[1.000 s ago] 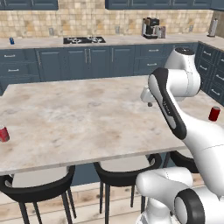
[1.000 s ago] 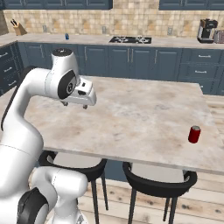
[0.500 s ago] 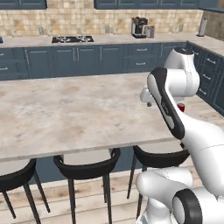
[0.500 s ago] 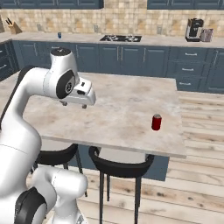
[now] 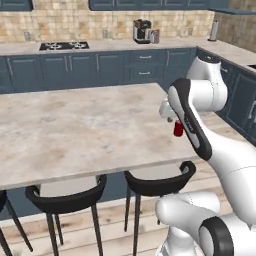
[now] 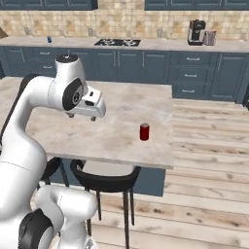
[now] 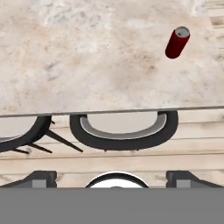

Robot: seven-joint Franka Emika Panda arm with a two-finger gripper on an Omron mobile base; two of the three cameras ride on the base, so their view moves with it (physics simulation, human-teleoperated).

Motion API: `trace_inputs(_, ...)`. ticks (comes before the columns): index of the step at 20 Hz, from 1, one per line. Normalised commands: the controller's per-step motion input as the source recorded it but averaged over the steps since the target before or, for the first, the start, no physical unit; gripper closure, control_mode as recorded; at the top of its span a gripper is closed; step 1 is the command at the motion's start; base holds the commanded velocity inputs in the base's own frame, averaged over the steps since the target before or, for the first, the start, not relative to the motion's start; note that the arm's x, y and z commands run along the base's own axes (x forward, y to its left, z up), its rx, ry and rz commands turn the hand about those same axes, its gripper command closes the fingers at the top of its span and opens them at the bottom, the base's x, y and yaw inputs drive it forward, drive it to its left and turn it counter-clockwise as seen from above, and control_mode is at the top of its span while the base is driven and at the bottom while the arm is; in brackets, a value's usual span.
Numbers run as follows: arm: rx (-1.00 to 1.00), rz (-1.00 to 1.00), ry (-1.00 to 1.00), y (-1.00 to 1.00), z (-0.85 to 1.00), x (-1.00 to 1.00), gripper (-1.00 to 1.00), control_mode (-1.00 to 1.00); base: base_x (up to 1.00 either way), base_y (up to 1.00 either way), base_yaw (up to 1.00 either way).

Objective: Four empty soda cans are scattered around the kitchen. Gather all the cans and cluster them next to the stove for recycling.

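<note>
One red can (image 6: 144, 132) stands upright on the marble island (image 6: 116, 102), near its right end and front edge. The arm partly covers this can (image 5: 178, 129) in the left base view; in the hand view the can (image 7: 177, 42) sits at the upper right. My gripper (image 6: 81, 117) hovers above the island to the can's left, open, with nothing between its fingertips (image 7: 41, 178). A small blue can (image 6: 49, 39) stands on the back counter left of the stove (image 6: 117, 42). The stove (image 5: 64, 46) is set into the far counter.
A coffee machine (image 6: 196, 31) stands on the back counter right of the stove. A tall silver-grey cylinder (image 5: 214, 31) stands at the far right corner. Black stools (image 5: 67, 197) are tucked under the island's front edge (image 7: 109, 111). Wooden floor lies right of the island.
Both base views have shifted, so the base has driven: the island's right end and the red can now sit closer and more central. The arm's pose looks the same, gripper still open.
</note>
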Motion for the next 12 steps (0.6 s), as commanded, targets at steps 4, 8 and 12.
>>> trace_inputs(4, 0.0, 0.0, 0.0, 0.0, 0.0, 0.0, -1.0, 1.0, 0.09, -1.0, -0.01)
trace_inputs(8, 0.0, 0.0, 0.0, 0.0, 0.0, 0.0, -1.0, 1.0, 0.0, -0.96, 0.0)
trace_inputs(12, 0.0, 0.0, 0.0, 0.0, 0.0, 0.0, -1.0, 1.0, 0.0, -0.77, 0.0)
